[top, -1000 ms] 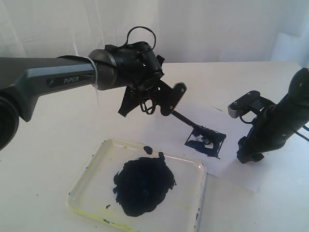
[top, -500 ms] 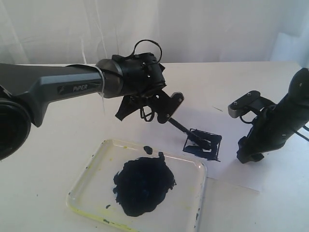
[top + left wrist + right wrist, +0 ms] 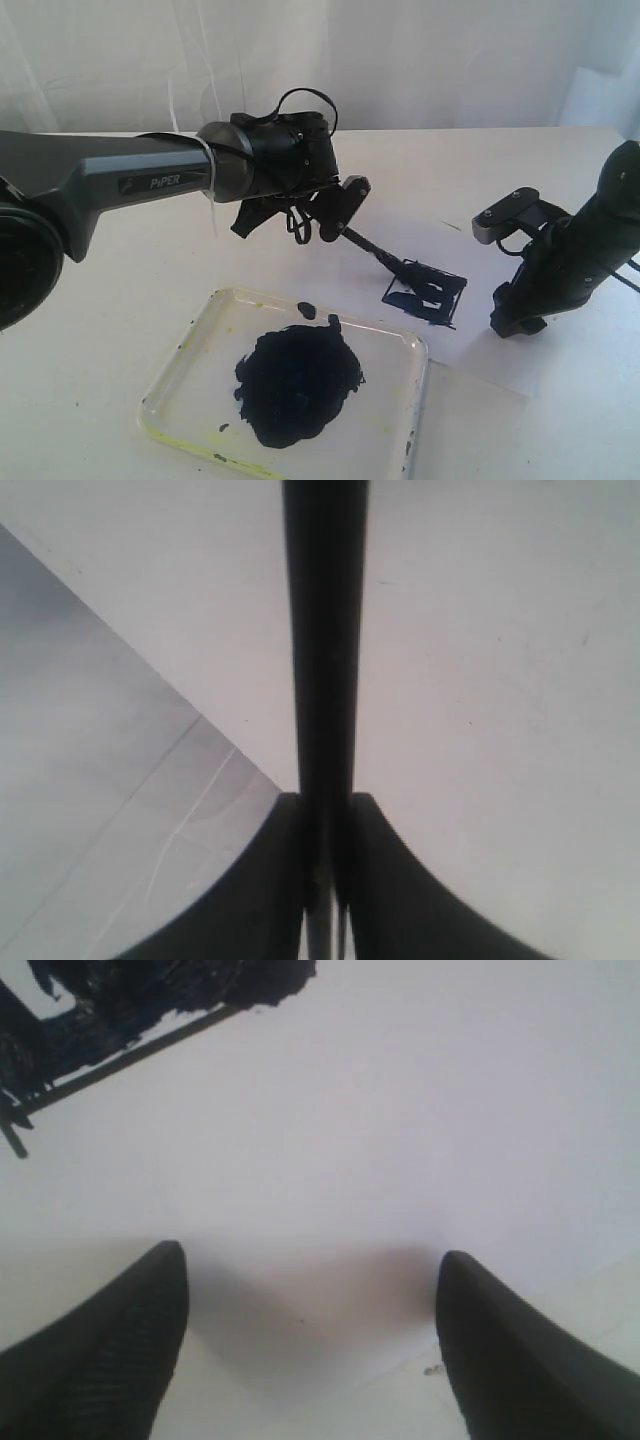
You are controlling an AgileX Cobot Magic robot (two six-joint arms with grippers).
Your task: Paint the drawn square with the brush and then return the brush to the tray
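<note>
Progress partway, by judgement. Noted square (image 3: 430,305) on paper (image 3: 470,360), part covered in dark paint, white gaps left inside outline. Noted left pincer (image 3: 325,805) clamped on brush (image 3: 378,250), tip down on square. Noted right pincer (image 3: 312,1255) spread and empty, tips at paper just beside square. Outstanding: filling gaps, then returning brush to tray (image 3: 195,370), standing on bench (image 3: 100,300) near square, holding only paint blob (image 3: 298,385).

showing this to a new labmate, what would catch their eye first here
The big blue-black paint blob fills the middle of the tray at the front. Behind it, the left gripper clamps the brush, its tip down on the partly painted drawn square on the white paper. The right gripper is open, low over the paper right of the square.
</note>
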